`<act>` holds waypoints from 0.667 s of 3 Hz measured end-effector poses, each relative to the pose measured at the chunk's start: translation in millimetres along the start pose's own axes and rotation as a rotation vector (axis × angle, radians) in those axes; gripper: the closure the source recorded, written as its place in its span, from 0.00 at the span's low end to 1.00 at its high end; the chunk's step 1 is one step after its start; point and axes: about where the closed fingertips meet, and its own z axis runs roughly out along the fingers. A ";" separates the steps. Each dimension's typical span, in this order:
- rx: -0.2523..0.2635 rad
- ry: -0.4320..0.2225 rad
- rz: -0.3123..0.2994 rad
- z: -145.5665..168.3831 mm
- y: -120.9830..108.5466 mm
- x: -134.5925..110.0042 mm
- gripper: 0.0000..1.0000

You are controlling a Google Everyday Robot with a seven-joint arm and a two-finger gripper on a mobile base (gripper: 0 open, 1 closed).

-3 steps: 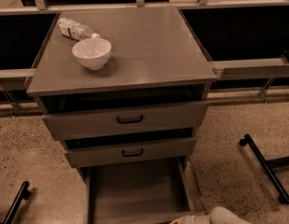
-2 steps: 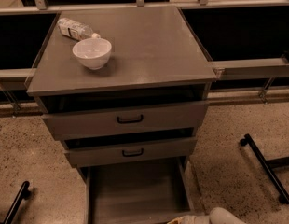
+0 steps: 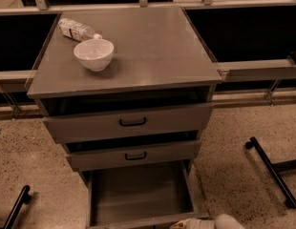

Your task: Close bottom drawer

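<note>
- Over the last second little has shifted, starting at the left: the plastic bottle (image 3: 77, 30) lies on its side at the back left corner of the desk (image 3: 153, 46), as it did before.
- Just in front of the bottle, the white bowl (image 3: 93, 54) sits upright in the same spot. It looks empty, though I can't see its bottom well.
- The top drawer (image 3: 131, 123) is pulled out a little. The gap above it is dark, so I can't say what it holds.
- The middle drawer (image 3: 133, 155) is also slightly out, and its inside is hidden in shadow as well.
- The bottom drawer (image 3: 138, 194) is lowest of the three and pulled far out toward me. Its grey tray is bare, and its front edge is a little nearer the desk than a second ago. I judge the closing push has started.
- The tool (image 3: 212, 222) is at the lower edge, just beside the right front corner of the bottom drawer, barely moved. I cannot tell whether it is released or clenched.
- For the task, this looks like the closing push under way.
</note>
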 end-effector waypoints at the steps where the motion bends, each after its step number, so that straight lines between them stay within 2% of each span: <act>1: 0.007 -0.016 0.000 3.0 -5.8 1.1 0.82; 2: 0.007 -0.016 0.000 3.0 -5.7 1.1 0.58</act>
